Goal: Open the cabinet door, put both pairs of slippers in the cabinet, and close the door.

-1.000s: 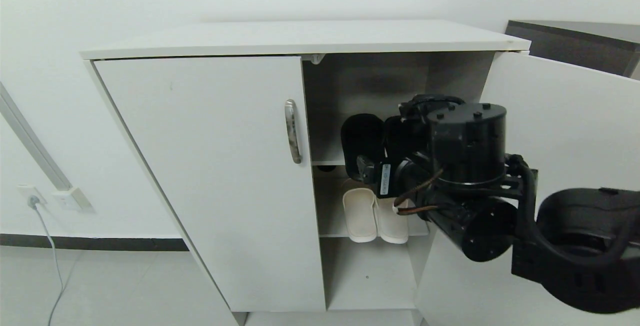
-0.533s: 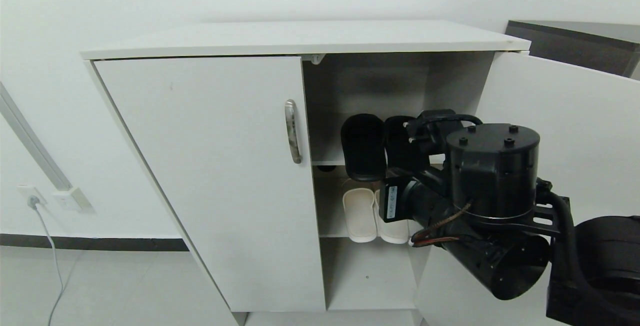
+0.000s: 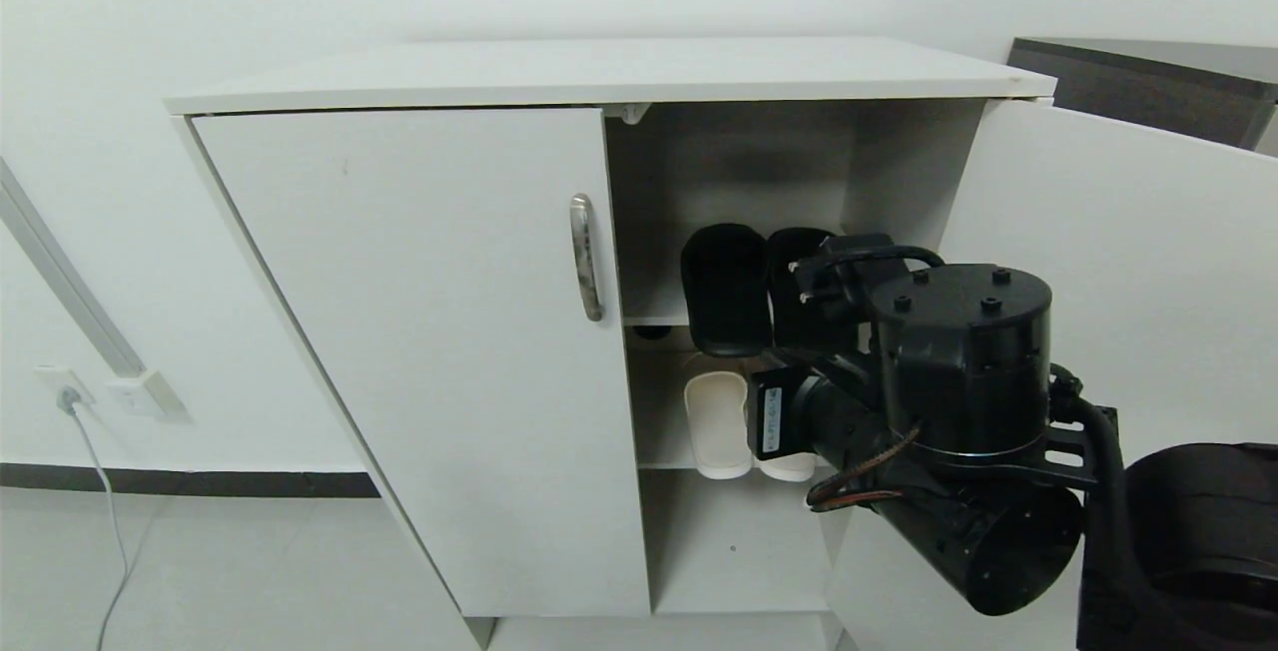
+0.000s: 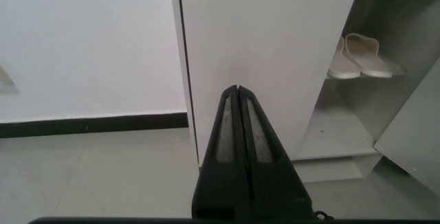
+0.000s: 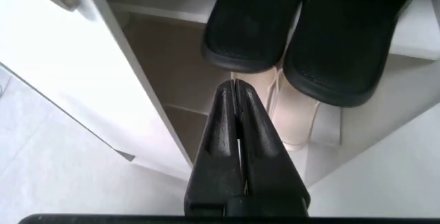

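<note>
The white cabinet (image 3: 599,72) has its right door (image 3: 1118,232) swung open and its left door (image 3: 419,331) closed. A black pair of slippers (image 3: 726,287) lies on the upper shelf, heels over the edge. A white pair (image 3: 717,411) rests on the shelf below. My right arm (image 3: 949,381) hangs in front of the opening. My right gripper (image 5: 237,86) is shut and empty, just short of the black slippers (image 5: 254,25), with the white pair (image 5: 295,114) beneath. My left gripper (image 4: 237,90) is shut and empty, low, facing the closed left door; the white pair (image 4: 361,49) lies off to the side.
The left door's metal handle (image 3: 586,257) sits at the edge of the opening. The bottom compartment (image 3: 734,551) lies under the white pair. A wall socket with a cable (image 3: 65,396) is at the far left. A dark tabletop (image 3: 1148,72) stands behind the open door.
My right arm has drawn back from the upper shelf and dropped lower. The black slippers stay on the shelf.
</note>
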Robot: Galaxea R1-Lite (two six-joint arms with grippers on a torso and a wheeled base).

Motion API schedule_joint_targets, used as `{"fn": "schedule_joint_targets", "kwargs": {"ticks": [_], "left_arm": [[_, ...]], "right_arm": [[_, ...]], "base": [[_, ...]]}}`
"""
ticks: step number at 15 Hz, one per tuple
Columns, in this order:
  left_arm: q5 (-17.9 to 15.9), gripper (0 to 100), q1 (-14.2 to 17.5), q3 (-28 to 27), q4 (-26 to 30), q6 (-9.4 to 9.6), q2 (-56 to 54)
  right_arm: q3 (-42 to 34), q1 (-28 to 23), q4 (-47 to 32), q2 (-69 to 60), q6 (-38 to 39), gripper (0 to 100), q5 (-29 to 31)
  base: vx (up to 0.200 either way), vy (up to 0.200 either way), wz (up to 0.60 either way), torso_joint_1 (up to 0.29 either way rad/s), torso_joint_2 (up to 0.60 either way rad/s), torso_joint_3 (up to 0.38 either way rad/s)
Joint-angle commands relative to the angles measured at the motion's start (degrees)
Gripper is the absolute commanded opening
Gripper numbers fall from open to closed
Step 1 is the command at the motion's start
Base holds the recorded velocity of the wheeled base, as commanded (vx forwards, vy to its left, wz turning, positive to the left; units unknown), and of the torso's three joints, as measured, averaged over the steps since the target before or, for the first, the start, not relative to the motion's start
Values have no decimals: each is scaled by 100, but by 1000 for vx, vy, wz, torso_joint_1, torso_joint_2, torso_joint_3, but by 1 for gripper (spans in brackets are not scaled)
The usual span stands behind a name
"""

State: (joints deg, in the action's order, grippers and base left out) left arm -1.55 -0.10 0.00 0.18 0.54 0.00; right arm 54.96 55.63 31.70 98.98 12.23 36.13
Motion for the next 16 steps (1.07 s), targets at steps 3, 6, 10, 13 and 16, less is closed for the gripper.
{"fn": "schedule_joint_targets", "kwargs": {"ticks": [3,6,10,13,16], "left_arm": [[-3,0,1,0,-1,-1,0],[5,0,1,0,-1,-1,0],[5,0,1,0,-1,-1,9],[-3,0,1,0,-1,-1,0],[5,0,1,0,-1,-1,0]], "right_arm": [[-2,10,3,52,-1,0,-1],[-11,1,3,78,-1,0,-1],[-29,-17,3,78,8,0,8],[-29,-25,3,87,8,0,8],[-73,-157,3,96,25,0,-19]], "base": [[-200,0,0,6,4,2],[-200,0,0,2,1,1],[-200,0,0,2,0,5],[-200,0,0,4,1,-2],[-133,0,0,0,3,3]]}}
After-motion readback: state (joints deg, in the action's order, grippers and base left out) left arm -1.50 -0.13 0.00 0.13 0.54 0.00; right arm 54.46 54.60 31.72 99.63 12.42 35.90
